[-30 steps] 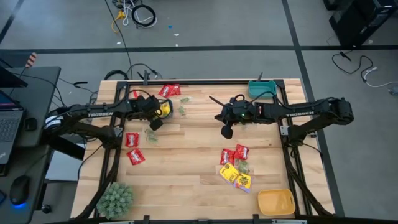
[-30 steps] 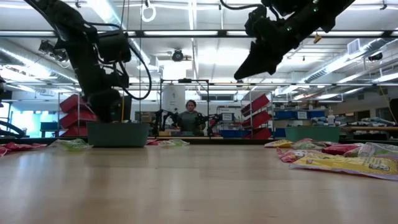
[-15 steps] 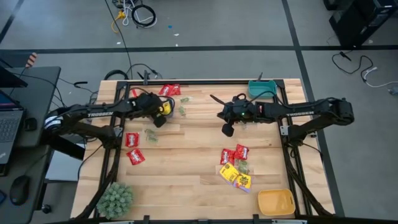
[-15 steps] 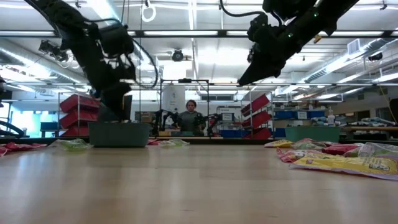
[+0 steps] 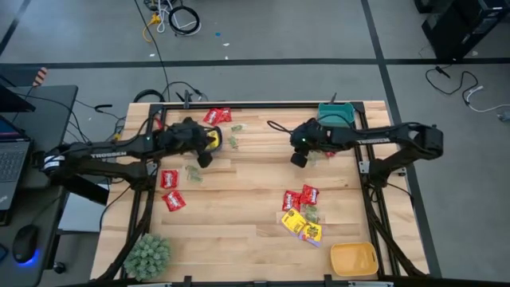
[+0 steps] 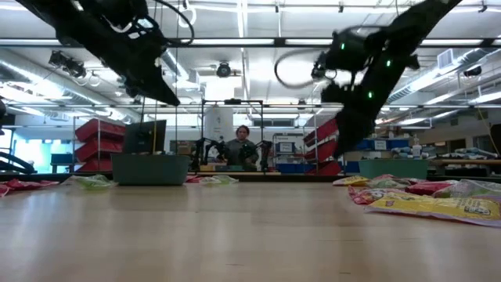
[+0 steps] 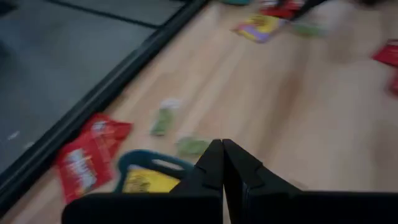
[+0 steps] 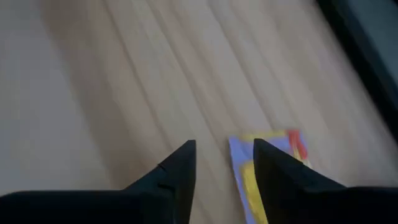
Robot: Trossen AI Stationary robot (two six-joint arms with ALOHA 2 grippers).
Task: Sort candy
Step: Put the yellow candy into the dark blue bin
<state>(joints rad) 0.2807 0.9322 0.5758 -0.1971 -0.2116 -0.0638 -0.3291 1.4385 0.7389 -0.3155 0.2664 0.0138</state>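
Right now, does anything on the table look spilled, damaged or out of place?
Nothing looks damaged. Candy lies loose on the wood rather than in bins: red packets at the far edge, a mixed pile near the yellow-orange bin. One oddity: a yellow packet sits in a small teal bin by the left gripper.

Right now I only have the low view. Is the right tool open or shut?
Observer: Open. In the right wrist view the right tool has its fingers apart with nothing between them.
Operator: Anything below it?
Observer: A yellow packet lies flat on the wood, just past the fingers.
Operator: Left tool?
Observer: The left tool is shut and empty, above a blue-rimmed dish with another yellow packet in it.
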